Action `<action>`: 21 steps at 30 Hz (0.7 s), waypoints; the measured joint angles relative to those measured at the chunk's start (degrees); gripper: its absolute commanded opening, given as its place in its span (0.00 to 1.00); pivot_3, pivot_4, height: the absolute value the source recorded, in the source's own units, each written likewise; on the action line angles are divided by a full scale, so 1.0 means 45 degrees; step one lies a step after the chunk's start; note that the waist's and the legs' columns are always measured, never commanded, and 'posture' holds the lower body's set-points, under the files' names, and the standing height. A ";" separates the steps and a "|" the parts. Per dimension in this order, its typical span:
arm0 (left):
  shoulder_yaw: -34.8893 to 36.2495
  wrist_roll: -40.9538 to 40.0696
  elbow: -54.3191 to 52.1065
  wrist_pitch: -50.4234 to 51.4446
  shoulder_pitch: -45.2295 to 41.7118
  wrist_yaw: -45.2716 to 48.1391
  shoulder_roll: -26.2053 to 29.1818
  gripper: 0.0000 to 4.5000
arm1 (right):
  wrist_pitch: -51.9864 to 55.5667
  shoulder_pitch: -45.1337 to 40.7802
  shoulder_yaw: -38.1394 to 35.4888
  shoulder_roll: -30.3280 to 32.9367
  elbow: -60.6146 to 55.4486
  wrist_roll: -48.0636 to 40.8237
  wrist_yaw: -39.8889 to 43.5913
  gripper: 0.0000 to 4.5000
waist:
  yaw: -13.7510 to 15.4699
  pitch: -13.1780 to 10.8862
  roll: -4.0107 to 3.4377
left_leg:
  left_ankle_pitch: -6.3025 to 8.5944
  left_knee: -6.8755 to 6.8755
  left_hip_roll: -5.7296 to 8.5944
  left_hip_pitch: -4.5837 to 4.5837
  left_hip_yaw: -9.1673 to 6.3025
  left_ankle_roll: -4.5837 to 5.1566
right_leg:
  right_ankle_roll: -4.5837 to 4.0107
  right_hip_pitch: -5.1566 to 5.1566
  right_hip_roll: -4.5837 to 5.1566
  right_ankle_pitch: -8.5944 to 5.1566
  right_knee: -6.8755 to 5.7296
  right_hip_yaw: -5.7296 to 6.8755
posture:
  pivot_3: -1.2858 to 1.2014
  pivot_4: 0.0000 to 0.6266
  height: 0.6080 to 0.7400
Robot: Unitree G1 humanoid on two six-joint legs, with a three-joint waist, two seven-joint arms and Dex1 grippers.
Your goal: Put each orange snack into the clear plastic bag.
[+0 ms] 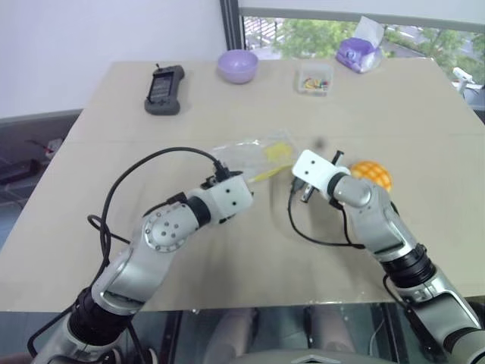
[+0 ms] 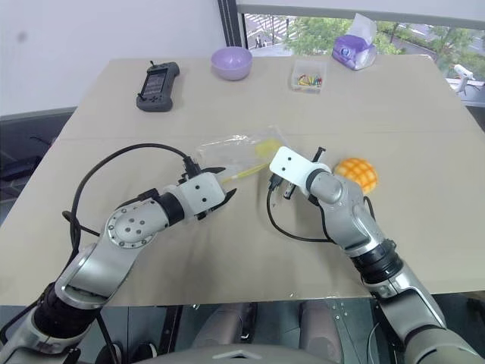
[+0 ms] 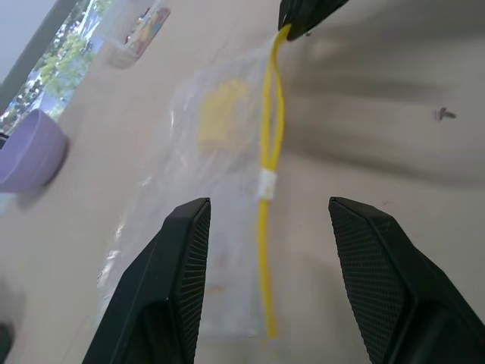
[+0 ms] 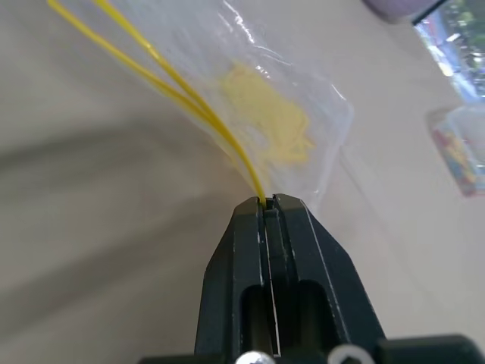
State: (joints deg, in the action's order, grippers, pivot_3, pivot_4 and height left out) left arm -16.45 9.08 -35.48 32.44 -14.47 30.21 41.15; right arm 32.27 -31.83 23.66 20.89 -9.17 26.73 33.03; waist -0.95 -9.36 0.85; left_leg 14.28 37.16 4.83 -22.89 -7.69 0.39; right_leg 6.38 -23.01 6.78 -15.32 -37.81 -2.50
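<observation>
The right gripper was pinched tight on the right end of the yellow zip strip of the clear plastic bag, which lay flat on the tan table between the two arms. From that pinch the strip ran away in two strands that parted a little, so the mouth looked barely open. A pale yellow patch showed through the film near the pinched end.

The left gripper stood with its fingers wide apart and held nothing, hovering over the left end of the same strip and touching none of it.

The orange snack sat on the table just right of the right arm, apart from the bag and not yet gripped.

The step in hand seemed to be opening the bag's mouth. To do it well, the left gripper would likely need to come down on one strand only, the upper one, and close firmly on it; taking both strands would only keep the mouth shut. With the right letting go of its end just after the left closes, a lift of that single lip should spread the opening. The film was thin and crinkly, so it could slip or bunch, and a hard pull might drag the whole bag instead of parting it. The mouth would want to face right, toward the snack.

Far across the table stood a lilac bowl, a small clear box of coloured bits, a black handheld device and a purple tissue pack, all well clear of the work.
</observation>
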 measured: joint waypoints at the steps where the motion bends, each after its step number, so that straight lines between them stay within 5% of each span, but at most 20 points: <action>1: 0.0000 0.0123 0.0015 0.0023 -0.0029 -0.0001 -0.0021 0.58 | 0.0033 0.0000 0.0034 -0.0043 0.0000 0.0038 -0.0038 0.00 | -0.0001 0.0000 0.0000 | 0.0000 0.0000 0.0000 0.0000 -0.0001 0.0000 | 0.0000 0.0000 -0.0001 0.0000 -0.0002 0.0000 | 0.52 0.24 1.00; 15: 0.0005 0.1459 0.1333 0.0125 -0.0517 -0.0067 -0.0668 0.58 | 0.0317 0.0000 0.0069 -0.0440 -0.0138 0.0240 -0.0212 0.00 | -0.0008 0.0000 0.0001 | 0.0000 0.0003 -0.0001 -0.0002 0.0001 0.0000 | 0.0000 -0.0018 -0.0006 0.0000 -0.0012 -0.0003 | 0.52 0.24 1.00; 18: 0.0005 0.1484 0.1396 0.0071 -0.0606 -0.0067 -0.0934 0.40 | 0.0340 0.0000 0.0069 -0.0441 -0.0202 0.0240 -0.0210 0.00 | -0.0014 0.0001 0.0001 | 0.0000 0.0003 -0.0001 -0.0001 0.0004 0.0000 | 0.0000 -0.0019 -0.0005 0.0000 -0.0014 -0.0006 | 0.52 0.24 1.00; 21: 0.0005 0.1563 0.1509 0.0056 -0.0606 -0.0067 -0.1059 0.09 | 0.0355 0.0000 0.0069 -0.0440 -0.0204 0.0239 -0.0207 0.00 | -0.0014 0.0001 0.0001 | 0.0000 0.0004 -0.0001 -0.0001 0.0004 -0.0001 | 0.0000 -0.0021 -0.0005 0.0000 -0.0017 -0.0006 | 0.52 0.24 1.00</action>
State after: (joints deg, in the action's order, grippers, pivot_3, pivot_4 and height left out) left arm -16.43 16.11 -28.69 32.70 -17.20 29.90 36.38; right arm 33.87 -31.83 23.97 18.91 -10.09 27.81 32.10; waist -1.01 -9.36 0.86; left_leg 14.28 37.18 4.83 -22.89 -7.67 0.39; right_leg 6.38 -23.11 6.76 -15.32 -37.89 -2.53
